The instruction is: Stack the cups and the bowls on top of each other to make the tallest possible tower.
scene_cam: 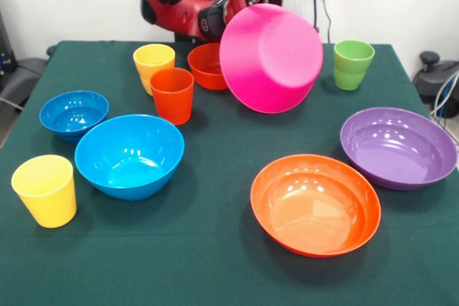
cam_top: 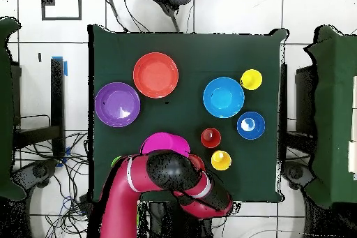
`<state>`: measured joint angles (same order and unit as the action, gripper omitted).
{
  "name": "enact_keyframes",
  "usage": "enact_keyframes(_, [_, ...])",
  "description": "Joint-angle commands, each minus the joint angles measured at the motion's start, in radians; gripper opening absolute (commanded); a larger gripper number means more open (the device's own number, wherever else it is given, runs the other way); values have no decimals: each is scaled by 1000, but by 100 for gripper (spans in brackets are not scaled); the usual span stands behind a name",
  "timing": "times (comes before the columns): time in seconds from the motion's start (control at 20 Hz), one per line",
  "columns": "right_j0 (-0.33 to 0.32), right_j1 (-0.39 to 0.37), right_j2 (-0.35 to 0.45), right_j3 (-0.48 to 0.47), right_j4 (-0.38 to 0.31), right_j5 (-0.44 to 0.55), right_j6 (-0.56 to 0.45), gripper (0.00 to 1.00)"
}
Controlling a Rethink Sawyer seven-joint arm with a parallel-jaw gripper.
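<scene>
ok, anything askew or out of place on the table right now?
Only the large pink bowl: it is on the cloth, tipped on edge with its underside facing the front camera, up by the arm's wrist. The gripper itself is hidden. The other bowls and cups sit upright and apart; no stack yet.

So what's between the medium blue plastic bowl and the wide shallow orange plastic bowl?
Nothing: both views show only bare green cloth between medium blue bowl and shallow orange bowl.

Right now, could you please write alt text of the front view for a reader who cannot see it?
A red robot arm is behind a large pink bowl tilted on its edge on a green table. On the table stand two blue bowls, two orange bowls, a purple bowl and four cups.
</scene>
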<state>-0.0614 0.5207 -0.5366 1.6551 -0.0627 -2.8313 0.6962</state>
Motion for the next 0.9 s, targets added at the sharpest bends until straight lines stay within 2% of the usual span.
enact_keyframes(0.05, [15, 6, 116, -127, 98, 13, 90, 100])
enact_keyframes(0.4, [11, 23, 78, -144, 89, 8, 92, 100])
enact_keyframes(0.55, [14, 59, 28, -166, 89, 2, 80, 100])
enact_keyframes(0.9, [-28, 145, -86, -220, 76, -51, 88, 100])
